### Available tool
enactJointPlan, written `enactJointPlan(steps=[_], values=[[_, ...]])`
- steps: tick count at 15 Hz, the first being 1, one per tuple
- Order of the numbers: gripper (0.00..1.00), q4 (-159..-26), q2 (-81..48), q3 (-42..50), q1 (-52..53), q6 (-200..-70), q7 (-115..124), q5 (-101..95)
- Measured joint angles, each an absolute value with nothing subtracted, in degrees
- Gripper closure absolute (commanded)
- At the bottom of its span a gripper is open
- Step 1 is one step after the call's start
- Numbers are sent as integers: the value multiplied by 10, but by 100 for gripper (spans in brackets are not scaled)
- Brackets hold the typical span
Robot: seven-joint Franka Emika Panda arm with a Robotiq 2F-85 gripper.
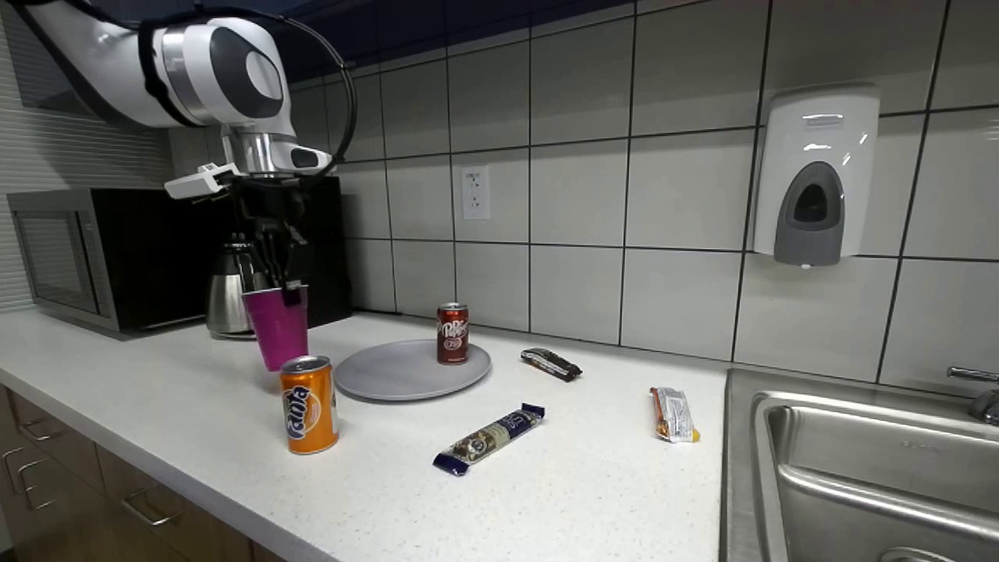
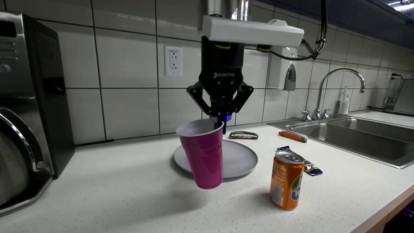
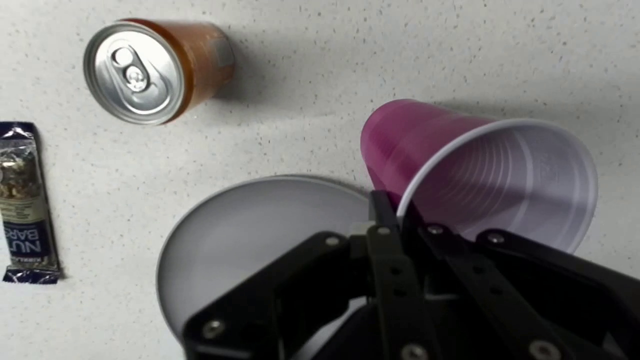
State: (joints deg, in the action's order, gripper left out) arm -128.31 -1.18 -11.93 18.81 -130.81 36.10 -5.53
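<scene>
My gripper (image 2: 221, 127) is shut on the rim of a pink cup (image 2: 203, 157) with a white inside. One finger is inside the cup and one outside, as the wrist view (image 3: 392, 210) shows. The cup (image 3: 415, 135) hangs tilted and appears to be just above the counter. A grey plate (image 1: 382, 375) lies beside it and carries a dark red Dr Pepper can (image 1: 453, 334), upright near its far edge. That can is hidden in the wrist view. An orange Fanta can (image 1: 310, 406) stands upright near the cup; it also shows in the wrist view (image 3: 160, 72).
A blue-ended nut bar (image 1: 490, 439), a dark wrapped bar (image 1: 551, 364) and a white-and-orange bar (image 1: 673, 415) lie on the counter. A steel sink (image 1: 882, 468) is at one end. A microwave (image 1: 101, 257) and a steel carafe (image 1: 228, 300) stand at the other end. Tiled wall runs behind.
</scene>
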Motion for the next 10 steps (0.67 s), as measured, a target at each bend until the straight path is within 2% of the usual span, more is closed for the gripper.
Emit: enactJointPlan(steps=[10], values=[[99,-1336,8,-133,188,-1307,357,-19]])
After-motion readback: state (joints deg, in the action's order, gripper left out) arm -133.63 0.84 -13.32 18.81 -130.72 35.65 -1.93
